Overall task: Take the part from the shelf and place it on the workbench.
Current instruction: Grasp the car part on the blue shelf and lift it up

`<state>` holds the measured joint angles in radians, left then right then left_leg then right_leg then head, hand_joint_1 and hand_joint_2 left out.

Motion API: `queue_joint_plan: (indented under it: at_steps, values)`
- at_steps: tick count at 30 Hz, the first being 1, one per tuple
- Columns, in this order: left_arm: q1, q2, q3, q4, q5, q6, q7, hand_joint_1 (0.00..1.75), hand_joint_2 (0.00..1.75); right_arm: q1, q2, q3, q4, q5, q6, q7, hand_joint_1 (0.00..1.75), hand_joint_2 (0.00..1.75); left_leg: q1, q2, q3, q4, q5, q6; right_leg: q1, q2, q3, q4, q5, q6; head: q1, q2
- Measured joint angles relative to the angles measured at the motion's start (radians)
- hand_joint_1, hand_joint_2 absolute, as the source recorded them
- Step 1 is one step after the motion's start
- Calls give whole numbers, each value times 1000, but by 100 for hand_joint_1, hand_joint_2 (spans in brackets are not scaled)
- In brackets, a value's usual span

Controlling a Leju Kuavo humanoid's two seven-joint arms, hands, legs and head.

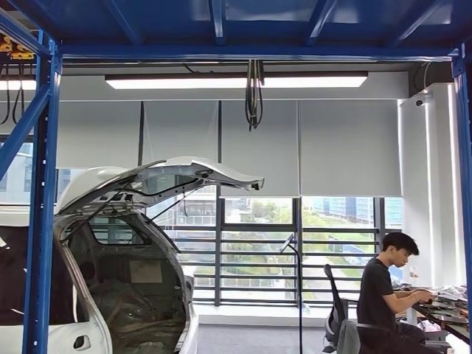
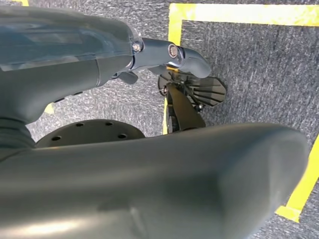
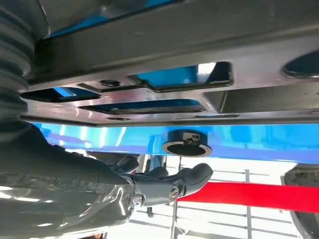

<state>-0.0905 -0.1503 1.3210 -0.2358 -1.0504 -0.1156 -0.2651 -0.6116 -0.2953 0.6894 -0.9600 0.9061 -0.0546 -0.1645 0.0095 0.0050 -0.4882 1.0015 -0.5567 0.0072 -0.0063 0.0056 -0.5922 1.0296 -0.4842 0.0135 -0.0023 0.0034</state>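
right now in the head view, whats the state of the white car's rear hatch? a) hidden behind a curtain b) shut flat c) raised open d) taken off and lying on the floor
c: the white car's rear hatch is lifted up above the open cargo area, so the bare inside of the body shows beneath it.

Head view: one white car body (image 1: 111, 265), tailgate raised. One seated person (image 1: 386, 295) at one cluttered desk (image 1: 445, 310), one office chair (image 1: 336, 310). One long ceiling light (image 1: 234, 80); one bundle of hanging cables (image 1: 254, 94). Two blue rack uprights (image 1: 40, 221), one at each side.

Right wrist view: one perforated metal part (image 3: 180, 74), one round black fitting (image 3: 187, 143), one red barrier strap (image 3: 255, 194).

Left wrist view: yellow floor lines (image 2: 240, 12), count unclear.
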Motion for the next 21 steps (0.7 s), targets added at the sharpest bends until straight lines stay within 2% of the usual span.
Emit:
queue_joint_plan:
  at_steps: [1,2,4,5,6,14,21]
  values:
    - [0,0,-2,0,-1,0,-1,0,0,-3,7,-4,9,0,0,-1,7,175,0,0,0,0,0,0,0,0,0,0,0,0,0,0]
    - [0,0,-4,0,-3,0,-1,0,0,-6,14,-8,20,-4,3,-4,39,175,0,0,1,0,0,0,0,0,0,0,0,0,0,0]
    - [0,0,-7,0,-6,0,-1,0,0,-13,25,-18,44,-17,13,-13,126,175,0,0,1,0,0,0,0,0,1,0,0,0,0,0]
    - [0,0,-7,0,-8,0,-1,0,0,-15,29,-23,56,-24,19,-20,163,175,0,0,1,0,0,0,0,0,1,0,0,0,0,0]
    - [0,0,-8,0,-8,0,-1,0,0,-17,31,-27,67,-31,26,-27,175,175,0,0,1,0,0,0,0,0,2,0,0,0,0,0]
    - [0,0,-9,0,-12,1,-1,0,0,-38,34,-60,127,-81,44,-79,175,175,0,0,5,0,0,0,0,0,5,-1,0,0,0,0]
    - [2,0,-15,0,-21,0,-28,0,0,-25,26,-75,145,-91,40,-88,175,175,-1,0,6,0,0,0,-1,0,6,-2,0,1,0,0]
